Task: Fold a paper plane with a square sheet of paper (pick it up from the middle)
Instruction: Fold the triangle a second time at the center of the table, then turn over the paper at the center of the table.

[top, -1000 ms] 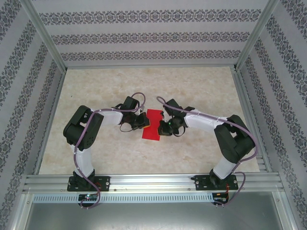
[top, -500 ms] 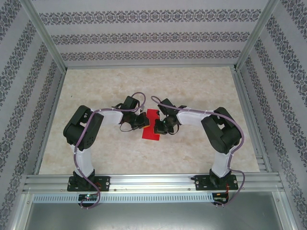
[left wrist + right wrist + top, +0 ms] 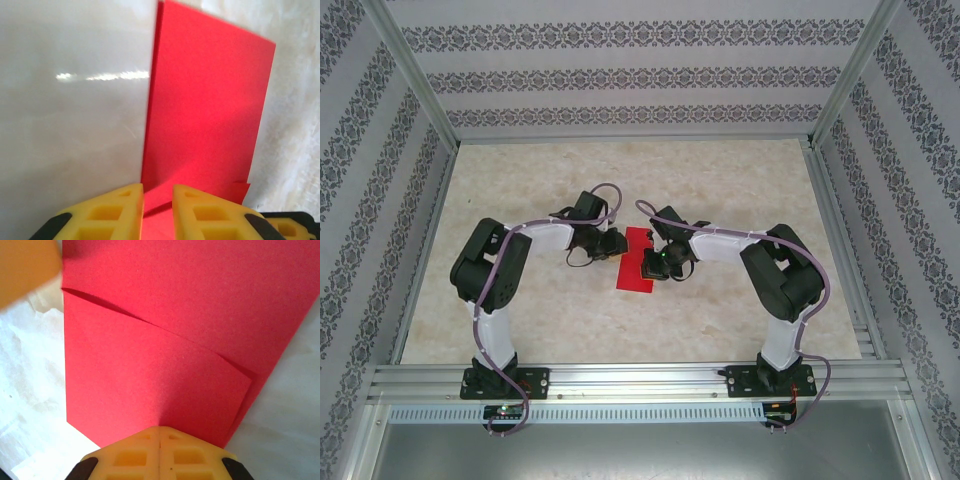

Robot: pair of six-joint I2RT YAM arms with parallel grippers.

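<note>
Creased bright red paper sheet (image 3: 632,276) lies mid beige marbled counter (image 3: 520,190); left end effector (image 3: 158,191) slightly spread at its edge, right end effector (image 3: 160,431) pressed together atop it

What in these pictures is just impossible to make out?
Top view: the red paper's creases, too small; the right gripper covers part.
Right wrist view: whether the shut fingers pinch or press the paper; they hide the contact.
Same view, top-left: orange blur, too close.

patterned walls (image 3: 620,80), marble tabletop (image 3: 620,170), aluminium frame (image 3: 640,380)
</note>
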